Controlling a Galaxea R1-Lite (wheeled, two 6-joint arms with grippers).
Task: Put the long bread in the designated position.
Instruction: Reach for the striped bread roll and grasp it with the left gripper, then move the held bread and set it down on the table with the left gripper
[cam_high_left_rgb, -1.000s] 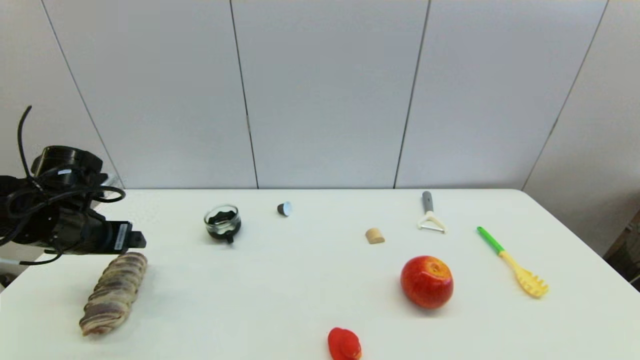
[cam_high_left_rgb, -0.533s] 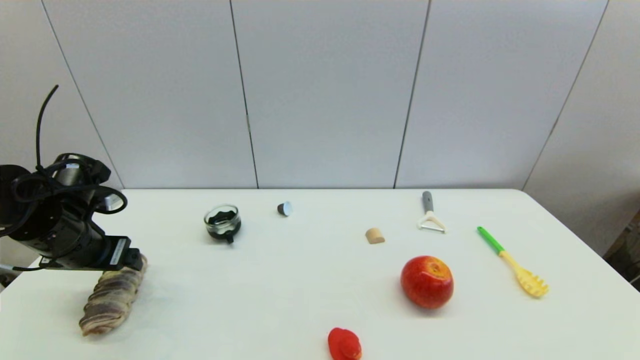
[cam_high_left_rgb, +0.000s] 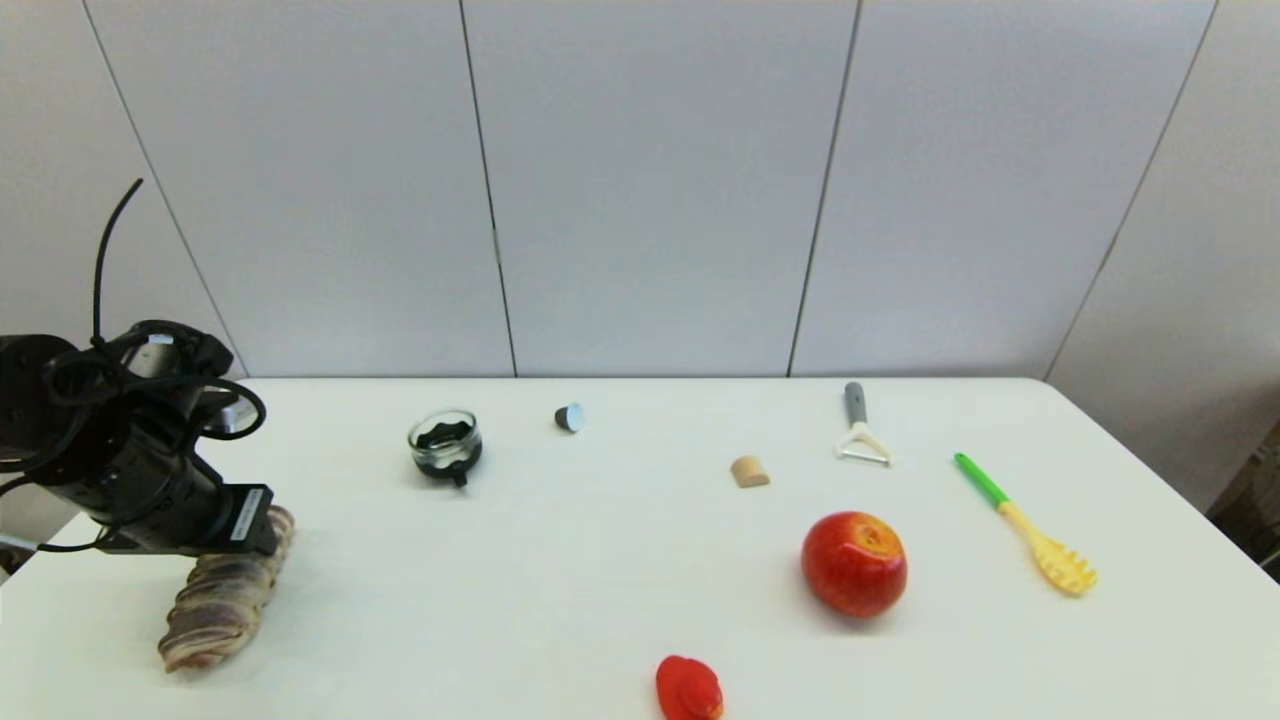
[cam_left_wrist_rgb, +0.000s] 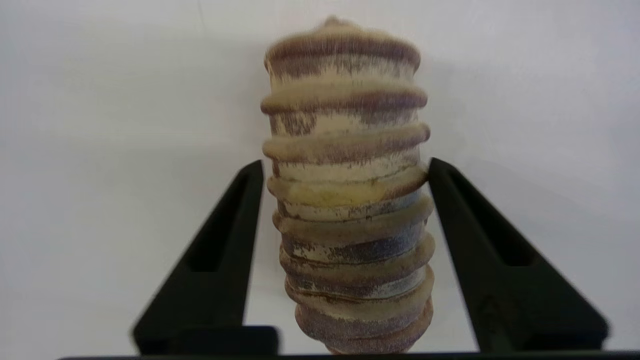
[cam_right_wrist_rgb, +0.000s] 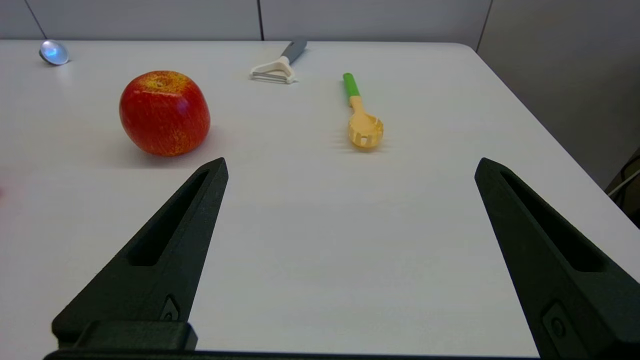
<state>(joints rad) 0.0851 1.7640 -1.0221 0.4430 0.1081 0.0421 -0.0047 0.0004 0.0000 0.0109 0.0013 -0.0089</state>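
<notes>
Left gripper (cam_left_wrist_rgb: 345, 167) straddles the long bread (cam_left_wrist_rgb: 347, 200), fingers (cam_left_wrist_rgb: 227, 240) spread, not yet clamped. I judge the loaf's axis runs lengthwise between them.

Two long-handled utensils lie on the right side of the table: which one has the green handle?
The yellow pasta server, nearest the right edge; the peeler beside it has a grey handle and white head.

The right claw (cam_right_wrist_rgb: 350, 170) hangs wide apart well short of the apple (cam_right_wrist_rgb: 164, 113).

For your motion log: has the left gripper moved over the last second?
Yes. The left gripper has dropped from above the long bread's far end to straddle it; the bread stayed put.
</notes>
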